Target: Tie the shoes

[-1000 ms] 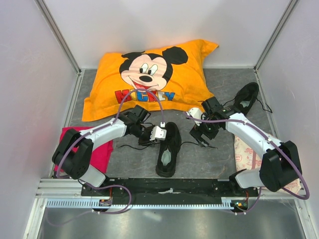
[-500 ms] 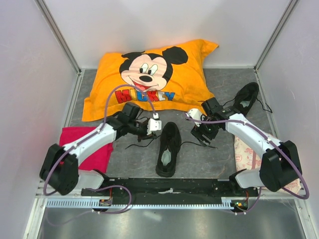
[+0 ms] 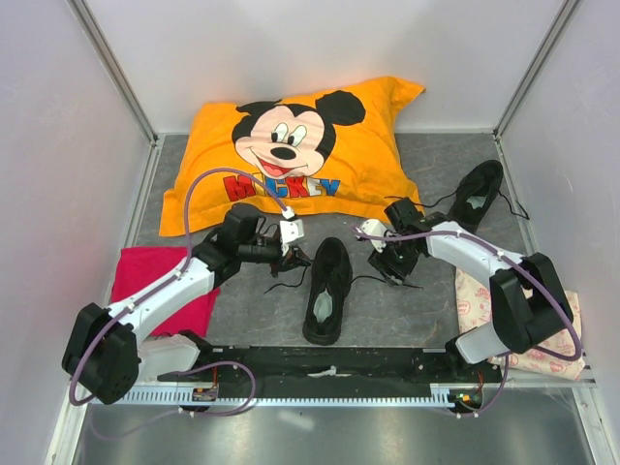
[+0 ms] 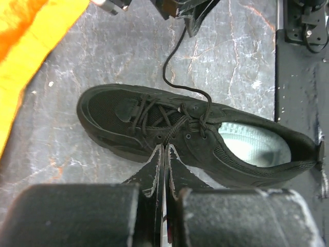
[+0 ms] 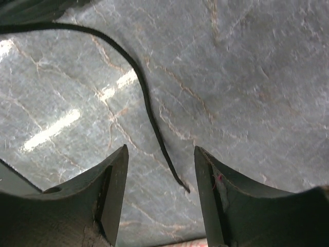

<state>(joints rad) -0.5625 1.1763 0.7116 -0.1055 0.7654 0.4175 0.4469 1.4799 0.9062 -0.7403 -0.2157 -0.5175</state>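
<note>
1. The all-black low lace-up sneaker [image 3: 327, 289] lies sole-down mid-way across the grey marbled table top [image 3: 436, 300], toe away from the arm bases. It sits between the two grippers, so each arm can reach one side. The laces are threaded but there is no knot or bow.
2. The left gripper [image 4: 164, 152] has its jaws closed to a hairline slit, tips just beside the sneaker's flank at the eyelet row. A lace runs from the eyelets into the pads, which hold it. My read: it is stationed there to work that side's lace.
3. The right gripper [image 5: 160, 154] is wide open and holding nothing. It sits low over the table top, straddling the free end of the thin black lace [image 5: 151, 123] that runs out from the eyelets. This looks like a pre-grasp line-up.
4. The next move likely calls for closing near the lace tip. The cord is limp and flat on a hard surface, so the pads must get right down or it slips out.
5. The second matching black sneaker [image 3: 477, 194] sits far right, beyond the right arm, with loose laces. Neither is tied, so the task is at an early stage.
6. The orange Mickey Mouse pillow [image 3: 291, 145] lies at the back, apart from the lace work.
</note>
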